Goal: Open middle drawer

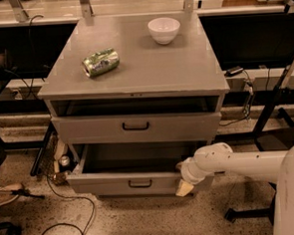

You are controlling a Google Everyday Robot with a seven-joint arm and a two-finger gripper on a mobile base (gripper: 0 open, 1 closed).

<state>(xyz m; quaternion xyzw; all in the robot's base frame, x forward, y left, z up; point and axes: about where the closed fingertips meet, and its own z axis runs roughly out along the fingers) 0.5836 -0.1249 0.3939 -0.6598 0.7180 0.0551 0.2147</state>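
Middle drawer: grey, pulled well out toward the near side, interior exposed, black handle centred on front.
Gripper: at the drawer's near right corner, against the front panel's end; open.
Upper drawer: slightly out.
Desk: green can on its side, left; white bowl upright, far right.
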